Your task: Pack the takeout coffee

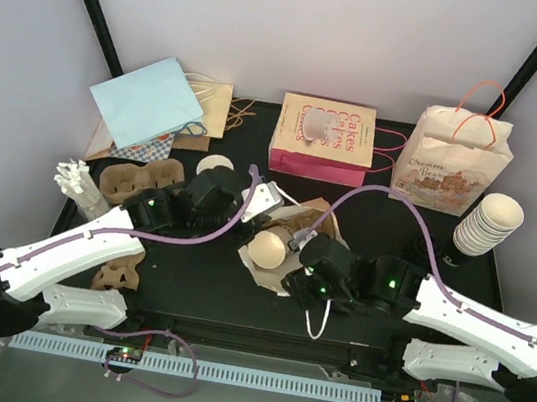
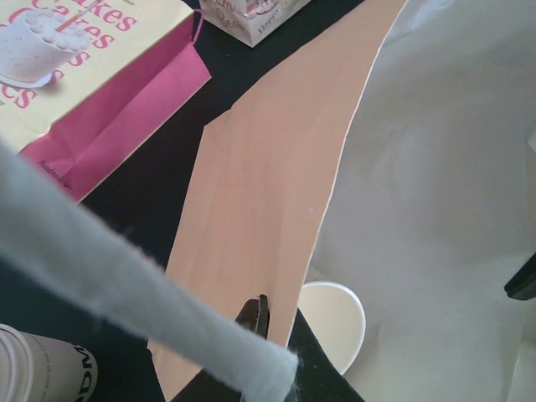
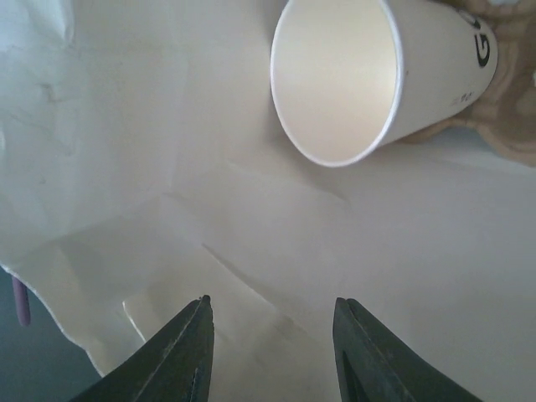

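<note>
A cream paper cup [image 3: 335, 79] [image 1: 266, 251] lies on its side inside a paper bag [image 1: 283, 276], its mouth facing my right wrist camera. The bag is brown outside [image 2: 260, 193] and white inside [image 3: 251, 209]. My right gripper [image 3: 272, 322] [image 1: 299, 251] reaches into the bag's mouth, a short way before the cup. It is open with nothing between its fingers. My left gripper [image 2: 262, 314] [image 1: 261, 200] is shut on the bag's brown edge and holds it up; the cup's rim [image 2: 335, 322] shows below. A blurred grey strip [image 2: 126, 276] crosses the left wrist view. I see what looks like a black lid beside the nested cups.
A pink "Cakes" bag [image 1: 323, 138] [image 2: 75, 59], a "Cream" bag [image 1: 453, 163] and a blue bag [image 1: 147, 102] stand at the back. Nested cups [image 1: 487, 224] lie stacked at the right. Brown pulp carriers [image 1: 135, 181] [image 1: 118, 275] lie at the left. Another cup [image 2: 38, 368] stands near my left gripper.
</note>
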### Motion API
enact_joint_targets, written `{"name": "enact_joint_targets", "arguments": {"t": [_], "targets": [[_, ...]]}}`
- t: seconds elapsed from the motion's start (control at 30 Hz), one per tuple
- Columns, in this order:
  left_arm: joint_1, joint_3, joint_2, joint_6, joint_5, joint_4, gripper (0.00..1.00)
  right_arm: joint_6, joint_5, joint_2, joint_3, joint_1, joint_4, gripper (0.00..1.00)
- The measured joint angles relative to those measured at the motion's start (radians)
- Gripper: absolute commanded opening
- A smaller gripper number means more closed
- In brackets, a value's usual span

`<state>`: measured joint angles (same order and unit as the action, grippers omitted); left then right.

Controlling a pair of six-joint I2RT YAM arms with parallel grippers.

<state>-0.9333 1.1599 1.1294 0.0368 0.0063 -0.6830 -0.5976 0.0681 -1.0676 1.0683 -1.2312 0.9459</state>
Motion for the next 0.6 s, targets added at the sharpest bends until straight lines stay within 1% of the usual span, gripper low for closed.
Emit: {"name": "enact_joint_targets", "arguments": {"t": [0.33,0.6], "targets": [[-0.062,-0.106,-0.097,-0.037,-0.002,0.06,0.02,-0.079,0.165,0.0,-0.075,-0.133,-0.087,0.41],[-0.095,-0.137,-0.135,-0.04,-0.002,0.085,0.02,-0.082,0.253,0.007,-0.112,-0.143,-0.164,0.42]]}}
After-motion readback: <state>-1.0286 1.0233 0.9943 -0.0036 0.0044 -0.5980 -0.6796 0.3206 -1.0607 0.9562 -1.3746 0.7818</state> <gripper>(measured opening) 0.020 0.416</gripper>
